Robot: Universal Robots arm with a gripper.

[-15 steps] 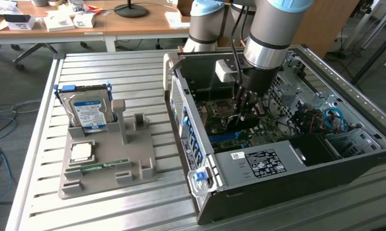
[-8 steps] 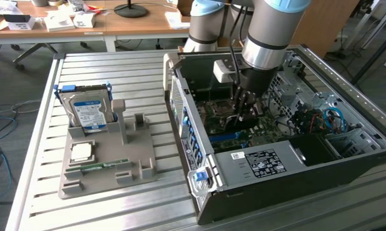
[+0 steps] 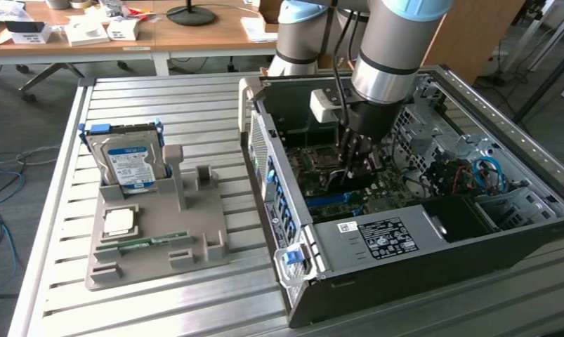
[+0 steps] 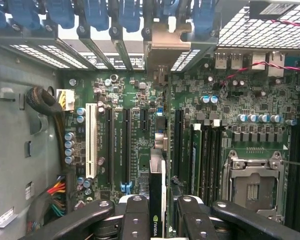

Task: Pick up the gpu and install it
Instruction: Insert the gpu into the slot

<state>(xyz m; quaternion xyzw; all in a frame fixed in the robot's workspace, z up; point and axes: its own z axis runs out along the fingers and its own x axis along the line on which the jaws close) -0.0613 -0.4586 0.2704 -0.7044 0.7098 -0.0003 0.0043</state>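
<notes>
Room: I am looking at a slatted metal table point(image 3: 150, 98) in a workshop. Wooden desks point(image 3: 197, 35) behind it carry small boxes.
Fingers: in my wrist view the two black fingers point(image 4: 136, 216) sit one on each side of the gpu point(image 4: 156, 195), pinching it between them.
Gripper: the gripper point(image 4: 162, 212) points down into the open PC case point(image 3: 432, 246). In the exterior view I see it low over the board.
Gpu: I see it edge-on, with the black cooler and its logo toward one finger and the thin whitish edge toward the other. It stands upright inside the case, over the motherboard point(image 4: 140, 100), between the long black slots point(image 4: 126, 145) and the memory slots point(image 4: 202, 155). I cannot tell whether its edge is in a slot.
Slot wall: a silver metal piece point(image 4: 165, 45) lies in line with the card at the case wall, next to a row of blue latches point(image 4: 95, 12).
Board: a white slot point(image 4: 91, 140) lies beyond the black ones. The CPU socket point(image 4: 252, 185) lies past the memory slots, and coloured wires point(image 4: 57, 192) run by the case wall.
Arm: the arm point(image 3: 394, 49) comes down into the case from above.
Table: at the exterior view's left of the case stands a grey holder tray point(image 3: 206, 239). It carries an upright hard drive point(image 3: 127, 165) with a blue label, a square chip point(image 3: 119, 221) and a RAM stick point(image 3: 150, 241) lying flat.
</notes>
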